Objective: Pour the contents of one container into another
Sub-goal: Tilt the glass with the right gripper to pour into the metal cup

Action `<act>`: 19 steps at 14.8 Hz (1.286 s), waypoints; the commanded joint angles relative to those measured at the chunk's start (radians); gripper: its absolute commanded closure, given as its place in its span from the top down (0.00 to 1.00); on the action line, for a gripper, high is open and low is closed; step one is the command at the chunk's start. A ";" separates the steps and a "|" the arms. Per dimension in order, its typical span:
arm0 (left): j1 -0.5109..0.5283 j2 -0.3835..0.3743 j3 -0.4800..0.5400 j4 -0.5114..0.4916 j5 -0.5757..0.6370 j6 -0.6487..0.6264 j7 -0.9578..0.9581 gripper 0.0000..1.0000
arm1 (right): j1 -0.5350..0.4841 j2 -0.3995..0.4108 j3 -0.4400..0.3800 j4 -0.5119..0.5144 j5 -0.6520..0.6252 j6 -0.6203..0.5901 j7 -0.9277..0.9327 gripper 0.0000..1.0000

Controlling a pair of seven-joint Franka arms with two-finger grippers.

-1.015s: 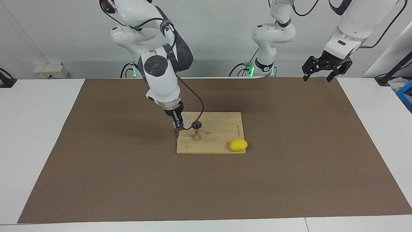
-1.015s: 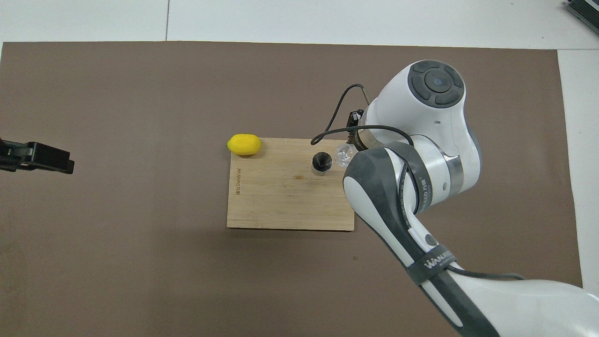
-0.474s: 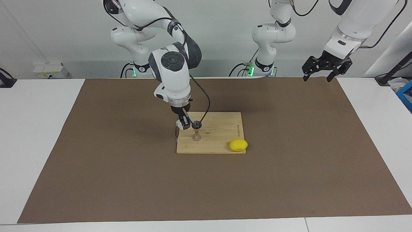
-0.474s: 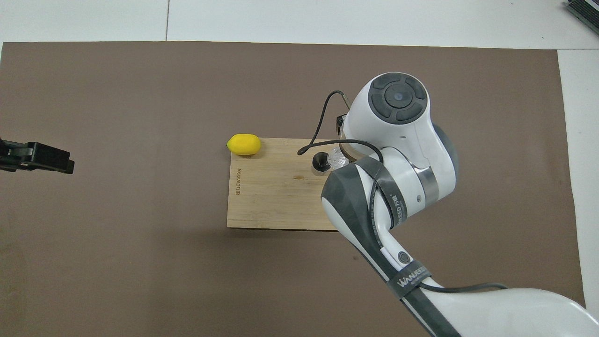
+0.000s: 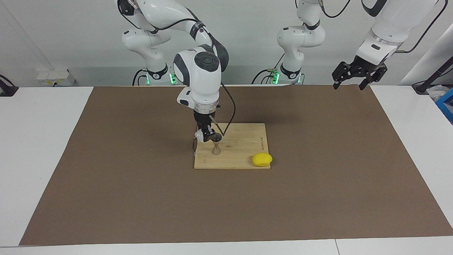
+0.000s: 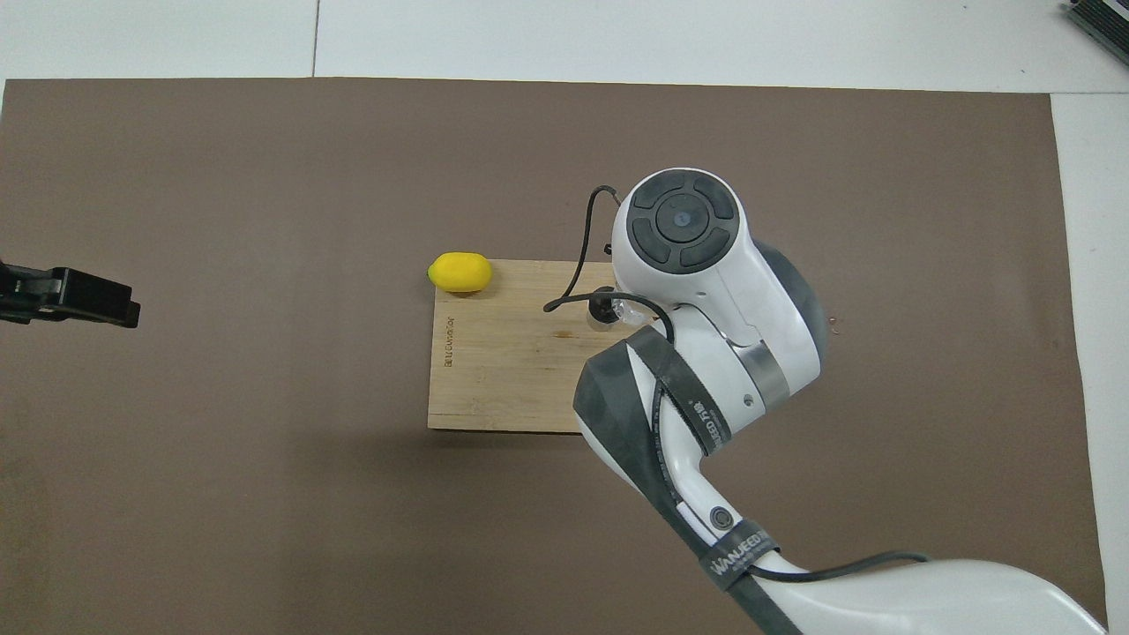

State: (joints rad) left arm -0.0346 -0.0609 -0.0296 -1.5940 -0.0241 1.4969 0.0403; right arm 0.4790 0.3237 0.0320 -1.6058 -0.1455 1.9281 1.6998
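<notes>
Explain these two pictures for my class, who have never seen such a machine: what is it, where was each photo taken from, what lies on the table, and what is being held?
These are two robot arms at a table, each ending in a two-finger gripper. One picture faces the robots from across the table; the other looks down from above their own end. On the brown mat lies a wooden board. A metal jigger, a small hourglass-shaped measuring cup, stands on it, and a lemon rests at its corner. The right gripper is shut on a small clear glass, tipped beside the jigger's mouth, in a pouring pose. The left gripper waits, open, above the mat's edge.
</notes>
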 commanded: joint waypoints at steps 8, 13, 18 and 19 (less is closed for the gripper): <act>-0.002 -0.010 0.004 -0.009 0.004 -0.009 -0.010 1.00 | -0.008 0.009 0.003 0.027 -0.025 -0.021 0.038 0.00; -0.002 -0.010 0.004 -0.011 0.004 -0.009 -0.010 1.00 | -0.051 0.008 0.000 0.032 0.124 -0.011 0.037 0.00; -0.002 -0.010 0.004 -0.009 0.004 -0.009 -0.010 1.00 | -0.109 0.009 0.002 0.029 0.274 -0.003 0.020 0.00; -0.002 -0.010 0.004 -0.009 0.004 -0.009 -0.010 1.00 | -0.117 0.011 0.002 0.029 0.306 0.002 0.017 0.00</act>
State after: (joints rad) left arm -0.0345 -0.0609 -0.0296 -1.5940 -0.0241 1.4968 0.0403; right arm 0.3899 0.3244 0.0255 -1.5956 0.0938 1.9280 1.7192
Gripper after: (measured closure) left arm 0.000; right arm 0.498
